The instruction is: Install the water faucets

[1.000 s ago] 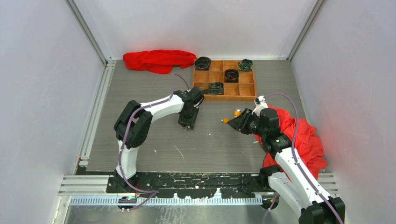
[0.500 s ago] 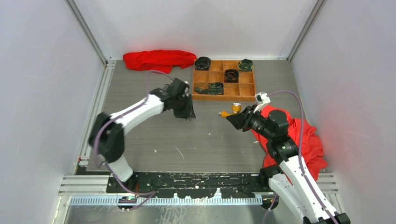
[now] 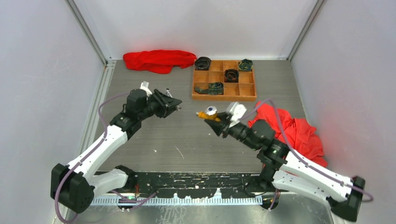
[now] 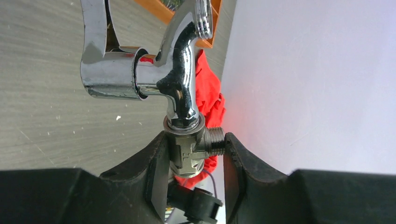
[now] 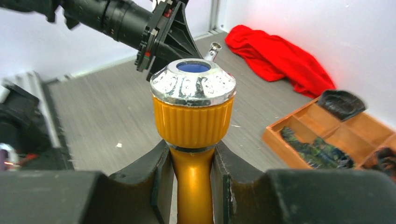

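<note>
Chrome faucet (image 4: pixel 177 79) clamped at its threaded base by the left fingers (image 4: pixel 156 161), handle and spout pointing away from them. Orange-yellow faucet (image 5: pixel 192 121) (silver knurled cap, blue centre) gripped by its stem in the right fingers (image 5: pixel 159 170). Both faucets held above mid-counter (image 3: pixel 187 140), facing each other, near but apart. Wooden tray (image 3: pixel 223 98) sits behind.

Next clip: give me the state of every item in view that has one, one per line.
Silver faucet: held aloft, left gripper shut on its threaded base.
Orange faucet: held aloft, right gripper shut on its stem; apart from the silver one.
Wooden tray: lying flat, dark rolled items in some compartments.
Back red cloth: crumpled.
Right red cloth: crumpled.
</note>
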Action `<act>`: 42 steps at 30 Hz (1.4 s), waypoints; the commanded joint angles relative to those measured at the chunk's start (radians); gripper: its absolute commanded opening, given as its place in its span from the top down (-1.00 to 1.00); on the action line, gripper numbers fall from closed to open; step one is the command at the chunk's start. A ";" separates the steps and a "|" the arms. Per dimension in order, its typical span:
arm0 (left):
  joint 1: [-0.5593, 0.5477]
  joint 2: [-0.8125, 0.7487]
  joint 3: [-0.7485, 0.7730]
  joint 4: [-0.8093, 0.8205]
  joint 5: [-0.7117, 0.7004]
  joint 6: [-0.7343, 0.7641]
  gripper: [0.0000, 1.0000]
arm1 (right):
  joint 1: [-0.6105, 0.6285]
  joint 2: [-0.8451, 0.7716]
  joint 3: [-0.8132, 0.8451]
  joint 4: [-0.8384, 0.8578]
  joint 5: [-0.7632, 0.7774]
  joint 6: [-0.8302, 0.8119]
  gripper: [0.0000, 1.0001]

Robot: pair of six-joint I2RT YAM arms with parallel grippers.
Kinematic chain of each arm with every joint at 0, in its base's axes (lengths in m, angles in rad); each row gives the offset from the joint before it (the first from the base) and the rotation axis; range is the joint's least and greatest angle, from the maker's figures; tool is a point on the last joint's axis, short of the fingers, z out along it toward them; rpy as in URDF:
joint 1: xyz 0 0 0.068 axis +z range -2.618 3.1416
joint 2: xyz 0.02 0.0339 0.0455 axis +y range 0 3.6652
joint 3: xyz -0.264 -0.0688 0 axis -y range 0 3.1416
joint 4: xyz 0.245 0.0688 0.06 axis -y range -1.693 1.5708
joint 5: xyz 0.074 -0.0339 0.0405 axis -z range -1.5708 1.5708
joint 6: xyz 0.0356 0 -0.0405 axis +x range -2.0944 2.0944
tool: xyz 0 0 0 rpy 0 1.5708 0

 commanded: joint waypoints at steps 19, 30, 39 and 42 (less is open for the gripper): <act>0.092 -0.250 -0.088 0.111 0.207 -0.235 1.00 | 0.593 0.706 -0.222 1.561 0.711 -1.576 0.99; 0.128 -0.165 -0.043 0.141 0.377 -0.201 1.00 | 0.609 0.836 -0.178 1.571 0.609 -1.764 0.99; 0.127 -0.201 -0.086 0.215 0.359 -0.154 1.00 | 0.608 0.895 -0.129 1.570 0.623 -1.745 0.99; 0.128 -0.208 -0.108 0.240 0.361 -0.166 1.00 | 0.607 0.912 -0.116 1.569 0.627 -1.736 0.99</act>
